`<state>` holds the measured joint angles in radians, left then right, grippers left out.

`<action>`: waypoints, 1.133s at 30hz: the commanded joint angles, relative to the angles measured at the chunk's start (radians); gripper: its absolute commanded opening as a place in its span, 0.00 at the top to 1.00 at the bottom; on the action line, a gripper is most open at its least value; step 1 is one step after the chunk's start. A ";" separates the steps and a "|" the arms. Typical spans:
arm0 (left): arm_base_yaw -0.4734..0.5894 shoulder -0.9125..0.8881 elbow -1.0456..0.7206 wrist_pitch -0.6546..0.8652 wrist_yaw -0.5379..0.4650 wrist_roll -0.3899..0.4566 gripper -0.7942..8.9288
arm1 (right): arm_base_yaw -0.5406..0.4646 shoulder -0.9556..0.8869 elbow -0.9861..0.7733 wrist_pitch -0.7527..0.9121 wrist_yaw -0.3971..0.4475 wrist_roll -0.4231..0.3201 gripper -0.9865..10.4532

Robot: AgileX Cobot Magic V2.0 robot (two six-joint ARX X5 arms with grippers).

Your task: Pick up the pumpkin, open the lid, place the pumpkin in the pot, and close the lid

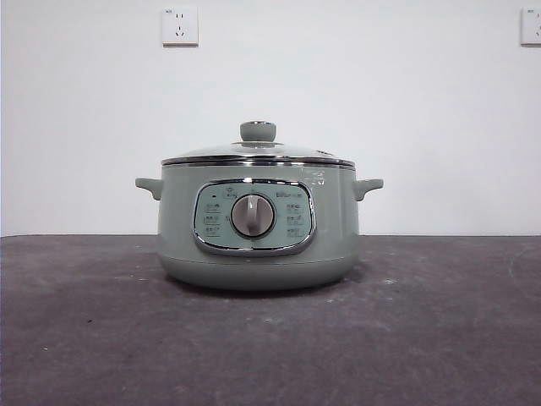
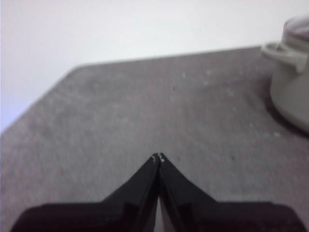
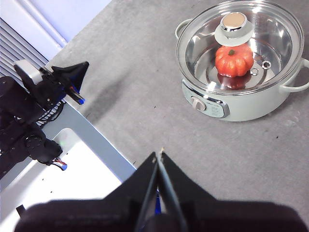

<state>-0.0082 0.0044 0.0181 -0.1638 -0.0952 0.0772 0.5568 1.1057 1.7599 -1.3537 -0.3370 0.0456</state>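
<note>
**A:** Read me your stock, item by item.

**B:** Item one, your pot (image 1: 258,245): sage-green, standing on the grey desk (image 1: 84,338), control panel and silver dial (image 1: 253,216) facing the front camera, one small handle on each side.

**A:** Item two?

**B:** Your lid (image 3: 241,46): clear glass, chrome rim, seated flat on the pot, with its round knob (image 1: 258,131) on top.

**A:** And the pumpkin?

**B:** Your pumpkin (image 3: 234,60) is inside the pot, under the lid, seen through the glass from the right wrist camera. It sits upright on the pot's floor, orange-red, green stem up. The front view does not show it.

**A:** Claws?

**B:** Your left claw (image 2: 158,157): jaws together, tips meeting, holding nothing, over bare desk with the pot off to one side. Your right claw (image 3: 159,153): jaws together too, empty, held high above the desk and well apart from the pot. Neither shows in the front view.
</note>
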 commanded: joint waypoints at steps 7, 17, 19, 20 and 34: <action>0.003 -0.001 -0.016 -0.013 -0.003 -0.029 0.92 | 0.002 -0.003 0.000 -0.017 0.003 0.008 0.91; 0.003 -0.001 -0.016 -0.013 -0.003 -0.029 0.92 | 0.002 -0.003 0.000 -0.017 0.003 0.008 0.91; 0.003 -0.001 -0.016 -0.013 -0.003 -0.029 0.92 | 0.002 -0.003 0.000 -0.017 0.003 0.008 0.91; 0.003 -0.001 -0.016 -0.013 -0.003 -0.029 0.92 | 0.002 -0.003 0.000 -0.017 0.003 0.008 0.91; 0.003 -0.001 -0.016 -0.013 -0.002 -0.029 0.92 | -0.246 -0.181 -0.093 0.175 0.031 -0.092 0.91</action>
<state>-0.0082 0.0048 0.0181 -0.1802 -0.0952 0.0582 0.3424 0.9493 1.7023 -1.2026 -0.2882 -0.0338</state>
